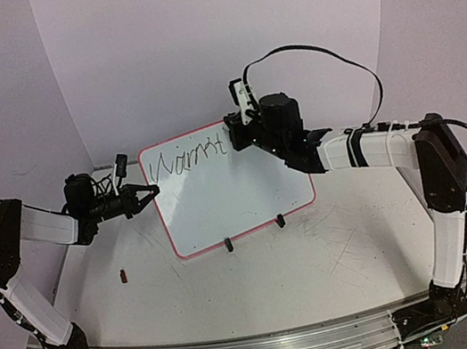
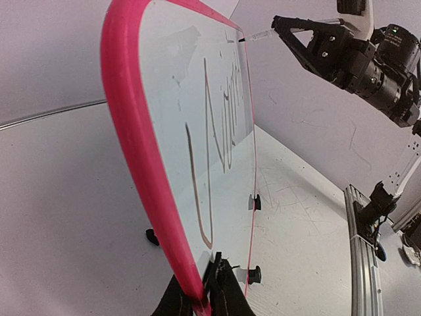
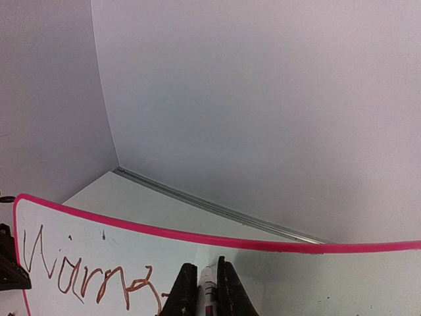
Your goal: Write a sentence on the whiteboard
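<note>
One whiteboard [image 1: 238, 199], one scrawled word [image 1: 184, 159], two clip feet [image 1: 228, 245], one marker [image 3: 208, 293].

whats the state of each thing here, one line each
whiteboard: standing tilted on its clip feet, left edge clamped
sentence: unfinished, one scrawled word on the top line
marker: held, tip at the board by the word's end
left gripper: shut on the whiteboard's frame
right gripper: shut on the marker
</note>
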Robot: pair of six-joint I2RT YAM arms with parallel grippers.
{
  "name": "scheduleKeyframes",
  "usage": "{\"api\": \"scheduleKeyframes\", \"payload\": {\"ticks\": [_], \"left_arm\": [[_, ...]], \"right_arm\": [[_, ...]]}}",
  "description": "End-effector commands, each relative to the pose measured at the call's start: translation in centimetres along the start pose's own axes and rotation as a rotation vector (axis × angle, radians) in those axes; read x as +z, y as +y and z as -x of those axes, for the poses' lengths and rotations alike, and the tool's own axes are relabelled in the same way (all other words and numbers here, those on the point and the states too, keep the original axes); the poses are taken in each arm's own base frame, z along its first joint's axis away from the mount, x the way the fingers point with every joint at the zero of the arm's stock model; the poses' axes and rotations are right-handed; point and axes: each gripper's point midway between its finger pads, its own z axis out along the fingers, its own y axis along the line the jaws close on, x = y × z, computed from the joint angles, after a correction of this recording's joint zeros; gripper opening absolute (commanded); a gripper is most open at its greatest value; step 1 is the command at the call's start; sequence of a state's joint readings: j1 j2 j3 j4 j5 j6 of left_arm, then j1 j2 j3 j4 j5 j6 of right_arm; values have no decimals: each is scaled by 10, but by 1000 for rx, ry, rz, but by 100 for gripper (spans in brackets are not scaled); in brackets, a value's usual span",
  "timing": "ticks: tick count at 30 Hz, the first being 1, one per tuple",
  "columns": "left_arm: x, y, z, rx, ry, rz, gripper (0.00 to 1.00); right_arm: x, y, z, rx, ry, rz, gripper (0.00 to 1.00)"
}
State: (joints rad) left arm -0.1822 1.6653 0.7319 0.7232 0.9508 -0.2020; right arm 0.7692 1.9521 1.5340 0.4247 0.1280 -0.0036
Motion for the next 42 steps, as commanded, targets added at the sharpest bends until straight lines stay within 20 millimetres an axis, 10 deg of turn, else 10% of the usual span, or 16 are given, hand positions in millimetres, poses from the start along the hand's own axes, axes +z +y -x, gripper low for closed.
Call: {"api": "scheduleKeyframes", "payload": {"ticks": [1,32,42], "left_arm": [[1,13,11,128,-19,78,0],[2,13,11,128,-18,75,0],[1,13,12,129,-20,76,0]], "right_arm": [[5,1,22,1,-51,-11,0],[-24,4,-47,54,122,-9,0],[-16,2,-29,54,76,-41,0]]}}
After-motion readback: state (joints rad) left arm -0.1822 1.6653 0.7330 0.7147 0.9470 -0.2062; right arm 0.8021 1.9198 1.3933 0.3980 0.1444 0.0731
